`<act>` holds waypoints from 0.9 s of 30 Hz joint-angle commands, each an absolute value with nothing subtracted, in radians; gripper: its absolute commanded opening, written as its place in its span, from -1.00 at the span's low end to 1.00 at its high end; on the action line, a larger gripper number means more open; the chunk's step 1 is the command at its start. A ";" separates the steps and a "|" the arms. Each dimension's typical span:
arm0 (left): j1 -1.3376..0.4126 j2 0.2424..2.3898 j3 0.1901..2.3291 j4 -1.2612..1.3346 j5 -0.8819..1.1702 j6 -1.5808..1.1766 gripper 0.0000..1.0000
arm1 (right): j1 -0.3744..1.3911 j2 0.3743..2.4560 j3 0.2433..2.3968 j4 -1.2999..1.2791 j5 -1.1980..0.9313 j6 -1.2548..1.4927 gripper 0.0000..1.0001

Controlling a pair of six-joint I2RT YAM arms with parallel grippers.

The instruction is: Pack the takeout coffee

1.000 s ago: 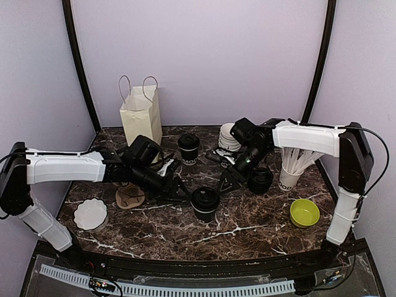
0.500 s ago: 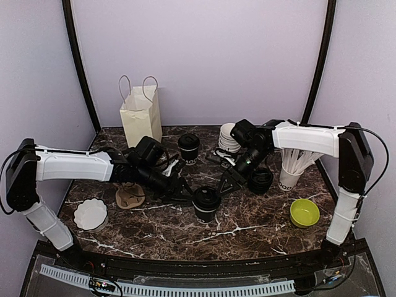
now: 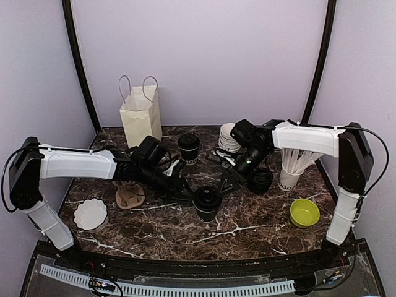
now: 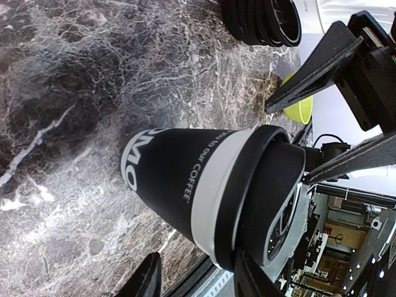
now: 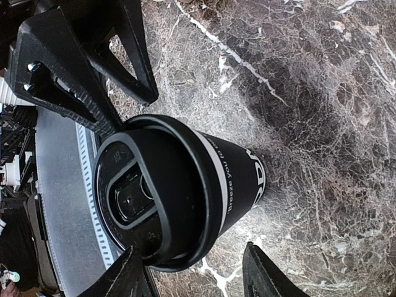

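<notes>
L gripper (image 4: 197, 265): jaws spread, both fingers at the left side of the cup (image 4: 185, 179) near its lidded top, not pinching it; lid rim sits v. close to one finger, contact can't be told. R gripper (image 5: 192, 253): jaws spread too, facing the same cup from the opposite side, no grip seen.

The two sets of fingertips meet around one cup, prob. so one arm can steady it while the other takes hold, though which arm is meant to lift can't be told. The cup stands mid-bench with its lid on.

A 2nd cup (image 3: 189, 148), also lidded, stands toward the back edge, just right of the bag (image 3: 141, 116). The bag is upright at the back-left corner, handles up; it is likely where the coffee goes.

Room:
- Bare bench (image 3: 247, 235) lies between the cup and the near edge, so there is space to draw back that way.
- Left of the cup, under the L arm, are the carrier (image 3: 129, 197) and a white dish (image 3: 91, 214) nearer the left edge.
- Right of the cup is a stack of black lids (image 3: 261, 179), close under the R arm.
- The stick cup (image 3: 291, 167) and green bowl (image 3: 304, 212) sit by the right edge, well apart from the work.
- Tightest spot is at the cup itself: opposing fingertips are near each other and could clash or tip it.
- The way to the bag runs past the 2nd cup.
</notes>
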State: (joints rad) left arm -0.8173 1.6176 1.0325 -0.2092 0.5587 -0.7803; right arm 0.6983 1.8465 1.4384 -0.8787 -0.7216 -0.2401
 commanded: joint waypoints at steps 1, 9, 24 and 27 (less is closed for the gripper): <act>-0.820 1.633 1.059 -0.316 0.499 -0.746 -0.16 | 0.686 1.825 1.426 -0.867 -0.733 -0.229 0.10; -0.821 1.697 1.105 -0.341 0.497 -0.724 -0.20 | 0.643 1.830 1.402 -0.870 -0.763 -0.204 0.10; -0.814 1.759 1.132 -0.379 0.483 -0.689 -0.25 | 0.638 1.932 1.416 -0.870 -0.790 -0.175 -0.03; -0.800 1.784 1.109 -0.395 0.470 -0.683 -0.26 | 0.639 1.954 1.414 -0.867 -0.776 -0.165 -0.05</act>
State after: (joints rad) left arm -0.8093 1.7123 1.1427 -0.3019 0.5434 -0.7132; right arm 0.6312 1.8927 1.4117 -0.8871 -0.8391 -0.1829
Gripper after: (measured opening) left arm 0.373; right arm 0.481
